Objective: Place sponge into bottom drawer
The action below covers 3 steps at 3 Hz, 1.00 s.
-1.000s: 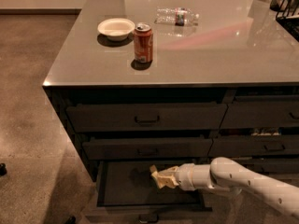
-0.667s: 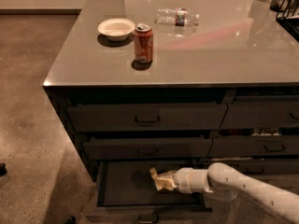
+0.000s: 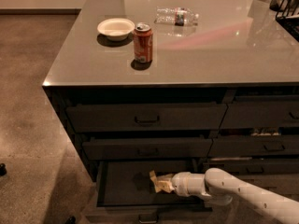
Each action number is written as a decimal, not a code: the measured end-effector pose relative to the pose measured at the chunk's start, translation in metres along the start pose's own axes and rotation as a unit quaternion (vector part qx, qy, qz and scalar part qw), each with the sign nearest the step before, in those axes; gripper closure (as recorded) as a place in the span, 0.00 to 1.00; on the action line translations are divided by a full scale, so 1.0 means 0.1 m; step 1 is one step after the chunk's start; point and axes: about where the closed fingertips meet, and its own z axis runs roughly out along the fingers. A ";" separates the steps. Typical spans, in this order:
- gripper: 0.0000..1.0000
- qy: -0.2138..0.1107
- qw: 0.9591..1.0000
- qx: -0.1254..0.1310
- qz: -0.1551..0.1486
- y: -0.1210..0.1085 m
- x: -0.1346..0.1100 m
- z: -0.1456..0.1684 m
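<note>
Jaws hold sponge (image 3: pixel 161 183) over open bottom drawer (image 3: pixel 119 191)

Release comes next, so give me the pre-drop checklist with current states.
1. The bottom drawer is pulled open: ok.
2. The sponge is held in the gripper, which reaches in from the right: ok.
3. The sponge is over the drawer's tray, not its front: ok.
4. Sponge's height above the tray floor: cannot tell.
5. The can and bowl on the countertop are out of the way: ok.
</note>
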 end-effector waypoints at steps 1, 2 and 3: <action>1.00 -0.040 0.999 0.028 0.011 -0.16 -0.03 0.12; 1.00 -0.073 0.996 0.050 0.027 -0.41 0.00 0.33; 1.00 -0.073 0.995 0.057 0.027 -0.59 0.02 0.49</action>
